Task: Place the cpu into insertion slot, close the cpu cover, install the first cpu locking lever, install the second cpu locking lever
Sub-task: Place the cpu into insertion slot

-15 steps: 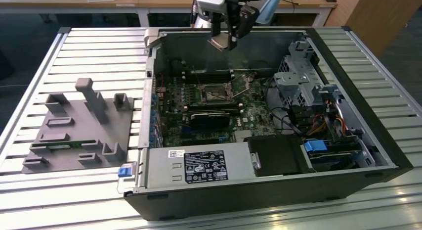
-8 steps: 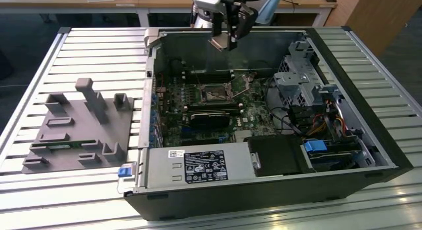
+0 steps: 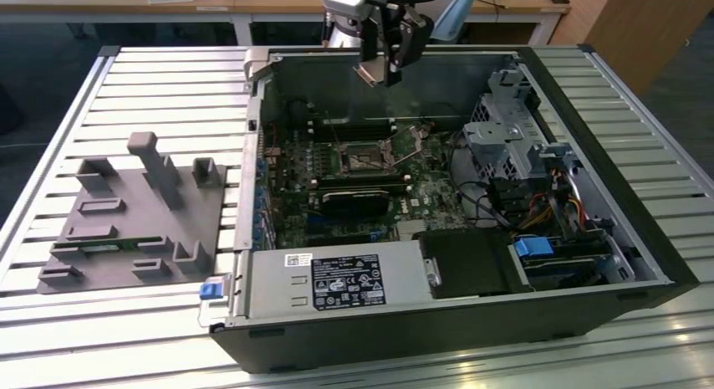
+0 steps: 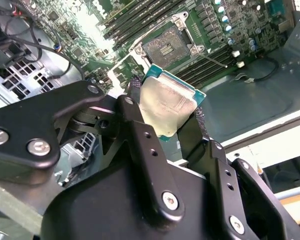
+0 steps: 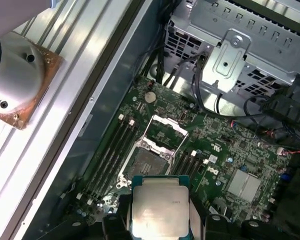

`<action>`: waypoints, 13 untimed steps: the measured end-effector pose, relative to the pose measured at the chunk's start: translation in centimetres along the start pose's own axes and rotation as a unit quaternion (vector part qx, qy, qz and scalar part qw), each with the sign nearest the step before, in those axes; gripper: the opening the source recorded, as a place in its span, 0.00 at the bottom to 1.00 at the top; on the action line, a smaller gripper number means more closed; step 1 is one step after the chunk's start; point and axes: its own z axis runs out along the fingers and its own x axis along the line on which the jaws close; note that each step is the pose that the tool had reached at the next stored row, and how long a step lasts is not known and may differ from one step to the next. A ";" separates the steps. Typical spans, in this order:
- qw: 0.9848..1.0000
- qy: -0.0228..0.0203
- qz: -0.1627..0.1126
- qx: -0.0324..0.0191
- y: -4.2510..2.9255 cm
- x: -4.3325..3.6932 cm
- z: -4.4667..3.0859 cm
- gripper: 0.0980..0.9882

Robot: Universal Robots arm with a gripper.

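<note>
Second wrist view: gripper (image 4: pixel 165 109) pinching cpu (image 4: pixel 169 102) by its edges.
Insertion slot (image 5: pixel 147 162): uncovered, middle of motherboard (image 5: pixel 225 150), well apart from cpu.

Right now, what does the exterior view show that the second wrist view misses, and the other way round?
Exterior view: the whole open black computer case on the slatted metal table, a grey plastic fixture block on the exterior view's left, and the silver labelled power-supply box. Second wrist view: the tool close up, its black fingers clamping the small square silver-topped cpu by its edges. Both: the tool holding that cpu clear of the green motherboard, whose silver-framed square insertion slot is empty.
</note>
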 end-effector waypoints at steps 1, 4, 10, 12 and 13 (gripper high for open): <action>1.000 0.000 0.005 0.000 0.00 0.00 0.00 0.50; 1.000 -0.002 0.019 0.000 0.00 0.00 0.02 0.50; 0.999 -0.004 0.049 -0.001 0.00 0.00 0.04 0.50; 0.998 -0.005 0.058 -0.001 0.00 0.00 0.06 0.50; 0.998 -0.006 0.063 -0.001 0.00 0.00 0.06 0.50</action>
